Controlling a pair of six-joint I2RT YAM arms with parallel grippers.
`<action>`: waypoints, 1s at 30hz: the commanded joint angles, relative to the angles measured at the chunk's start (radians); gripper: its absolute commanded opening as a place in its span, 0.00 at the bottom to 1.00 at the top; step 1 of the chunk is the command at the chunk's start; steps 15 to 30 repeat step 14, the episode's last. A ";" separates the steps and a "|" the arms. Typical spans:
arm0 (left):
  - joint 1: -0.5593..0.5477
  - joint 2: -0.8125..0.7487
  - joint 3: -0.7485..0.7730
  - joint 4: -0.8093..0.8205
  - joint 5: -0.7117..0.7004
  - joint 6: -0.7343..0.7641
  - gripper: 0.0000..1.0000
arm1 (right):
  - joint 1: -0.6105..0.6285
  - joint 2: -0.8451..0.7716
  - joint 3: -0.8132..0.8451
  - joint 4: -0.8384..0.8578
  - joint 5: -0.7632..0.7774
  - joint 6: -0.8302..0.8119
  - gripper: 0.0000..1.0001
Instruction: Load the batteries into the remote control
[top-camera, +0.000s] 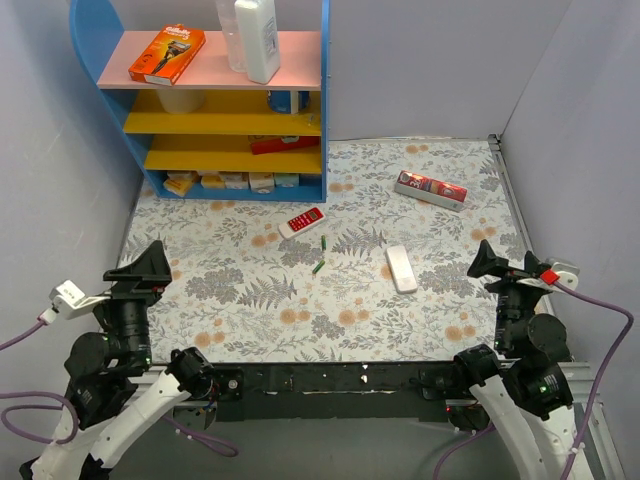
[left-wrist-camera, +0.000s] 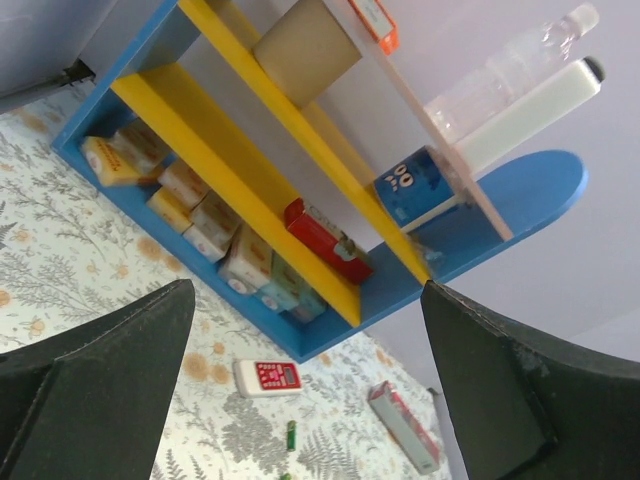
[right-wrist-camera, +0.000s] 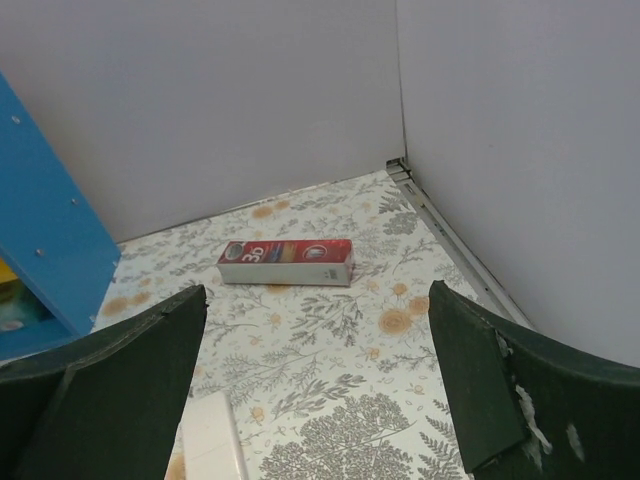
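The white remote control (top-camera: 401, 268) lies with its plain back up on the floral table, right of centre. In the right wrist view its end shows at the lower left (right-wrist-camera: 212, 440). Two small green batteries (top-camera: 324, 243) (top-camera: 319, 267) lie loose near the table's middle, left of the remote. Both batteries show in the left wrist view (left-wrist-camera: 291, 434). My left gripper (top-camera: 145, 265) is open and empty at the near left, far from them. My right gripper (top-camera: 495, 262) is open and empty at the near right, a short way right of the remote.
A red remote with white buttons (top-camera: 302, 221) lies just beyond the batteries. A red toothpaste box (top-camera: 430, 188) lies at the back right. A blue and yellow shelf unit (top-camera: 230, 120) with boxes and bottles stands at the back left. Grey walls close in the sides and back.
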 joint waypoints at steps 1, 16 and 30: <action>0.005 -0.095 -0.052 0.062 -0.019 0.078 0.98 | -0.002 -0.089 -0.036 0.082 0.036 -0.031 0.98; 0.005 -0.065 -0.104 0.115 -0.025 0.136 0.98 | -0.004 -0.094 -0.064 0.087 0.008 0.001 0.98; 0.005 -0.065 -0.104 0.115 -0.025 0.136 0.98 | -0.004 -0.094 -0.064 0.087 0.008 0.001 0.98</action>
